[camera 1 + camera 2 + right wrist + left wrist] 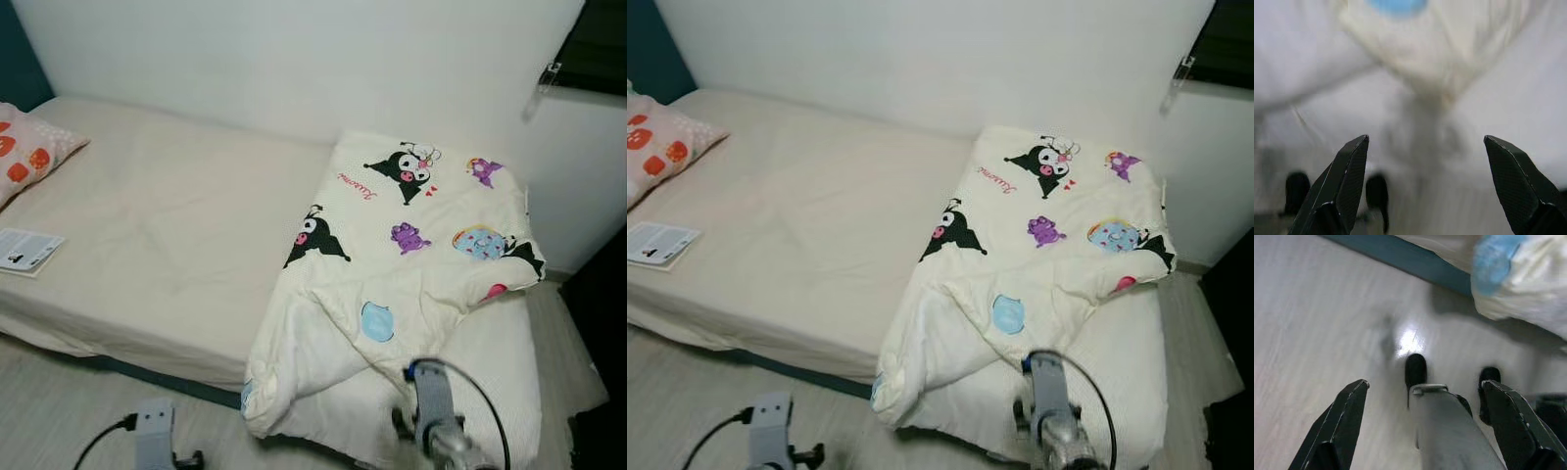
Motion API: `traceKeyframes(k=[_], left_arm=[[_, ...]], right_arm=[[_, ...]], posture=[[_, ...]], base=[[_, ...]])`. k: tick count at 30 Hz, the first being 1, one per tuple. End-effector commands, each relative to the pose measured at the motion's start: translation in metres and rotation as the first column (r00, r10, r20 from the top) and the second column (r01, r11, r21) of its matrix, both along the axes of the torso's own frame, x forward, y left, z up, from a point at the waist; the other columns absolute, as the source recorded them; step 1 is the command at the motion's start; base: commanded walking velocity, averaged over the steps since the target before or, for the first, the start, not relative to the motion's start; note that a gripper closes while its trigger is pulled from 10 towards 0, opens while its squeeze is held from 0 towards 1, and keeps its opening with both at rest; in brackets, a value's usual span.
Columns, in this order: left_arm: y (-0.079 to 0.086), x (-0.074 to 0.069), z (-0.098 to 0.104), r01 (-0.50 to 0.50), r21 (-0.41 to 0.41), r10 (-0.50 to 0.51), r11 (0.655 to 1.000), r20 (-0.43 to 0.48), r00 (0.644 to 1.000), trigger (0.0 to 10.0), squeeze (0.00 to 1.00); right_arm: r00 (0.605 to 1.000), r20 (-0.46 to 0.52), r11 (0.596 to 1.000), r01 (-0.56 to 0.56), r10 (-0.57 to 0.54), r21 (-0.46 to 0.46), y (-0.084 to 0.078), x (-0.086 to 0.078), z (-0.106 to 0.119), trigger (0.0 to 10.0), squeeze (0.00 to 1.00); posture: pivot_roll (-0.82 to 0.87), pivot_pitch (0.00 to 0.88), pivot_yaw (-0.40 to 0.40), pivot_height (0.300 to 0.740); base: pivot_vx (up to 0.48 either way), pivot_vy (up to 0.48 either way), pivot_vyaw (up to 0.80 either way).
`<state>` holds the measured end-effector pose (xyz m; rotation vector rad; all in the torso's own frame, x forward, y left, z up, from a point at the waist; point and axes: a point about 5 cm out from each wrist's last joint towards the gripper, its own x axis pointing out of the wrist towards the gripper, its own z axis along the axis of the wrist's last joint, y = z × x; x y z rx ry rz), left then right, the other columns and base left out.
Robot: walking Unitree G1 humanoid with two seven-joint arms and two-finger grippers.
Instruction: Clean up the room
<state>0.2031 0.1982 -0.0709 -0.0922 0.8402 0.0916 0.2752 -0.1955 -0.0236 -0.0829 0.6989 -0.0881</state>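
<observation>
A cream duvet point(411, 245) printed with cartoon figures lies folded on the right end of the bed point(176, 225), its near corner hanging over the bed's front edge. My right arm point(431, 406) is low in front of that hanging part. In the right wrist view my right gripper point(1426, 139) is open and faces the duvet point(1415, 54) with nothing between its fingers. My left arm point(154, 423) hangs low over the floor at the left. My left gripper point(1425, 383) is open above the pale floor point(1312, 323), with the duvet's corner point(1528, 284) beyond it.
A pillow point(24, 147) with red and orange prints lies at the bed's left end, and a booklet point(24, 250) sits near the front edge. A white wall runs behind the bed. Dark furniture point(602, 323) stands at the right. The bed's teal base point(1415, 259) meets the floor.
</observation>
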Motion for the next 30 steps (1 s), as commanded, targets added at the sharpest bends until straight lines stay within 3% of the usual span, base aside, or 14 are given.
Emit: traceKeyframes(k=[1, 12, 19, 20, 24, 30], left_arm=[[-0.003, -0.009, -0.006, 0.007, 0.002, -0.007, 1.000, -0.028, 1.000, 10.0, 0.00], [0.003, -0.016, -0.008, -0.007, 0.019, 0.008, 1.000, -0.038, 0.999, 10.0, 0.00], [0.016, -0.014, -0.004, -0.047, 0.032, 0.047, 0.998, -0.016, 0.999, 10.0, 0.00], [0.018, -0.013, -0.003, -0.050, 0.033, 0.050, 0.998, -0.009, 0.999, 10.0, 0.00], [0.019, -0.013, -0.003, -0.051, 0.033, 0.051, 0.998, -0.007, 0.999, 10.0, 0.00], [0.017, -0.012, -0.003, -0.054, 0.028, 0.054, 0.998, 0.006, 0.999, 10.0, 0.00]], right_arm=[[0.997, 0.077, 0.999, 0.025, -0.023, -0.031, -0.007, 0.012, 0.014, 10.0, 0.00], [0.962, 0.263, 0.997, 0.080, -0.074, -0.012, -0.018, 0.049, 0.057, 10.0, 0.00], [0.959, 0.263, 0.990, 0.128, -0.110, -0.055, -0.032, 0.051, 0.063, 10.0, 0.00], [0.966, 0.250, 0.985, 0.097, -0.060, -0.142, -0.035, 0.051, 0.064, 10.0, 0.00], [0.970, 0.241, 0.980, 0.068, -0.021, -0.187, -0.033, 0.052, 0.064, 10.0, 0.00], [0.971, 0.200, 0.934, -0.056, 0.133, -0.352, -0.026, 0.057, 0.069, 10.0, 0.00]], posture=[[-0.12, 0.117, -0.038, 0.725], [-0.10, 0.126, -0.037, 0.685], [-0.09, 0.133, -0.031, 0.665], [-0.09, 0.143, -0.027, 0.655], [-0.09, 0.144, -0.027, 0.645], [-0.09, 0.161, -0.023, 0.615]], base=[[0.000, 0.000, 0.00], [0.000, 0.000, 0.00], [0.000, 0.000, 0.00], [0.000, 0.000, 0.00], [0.000, 0.000, 0.00], [0.000, 0.000, 0.00]])
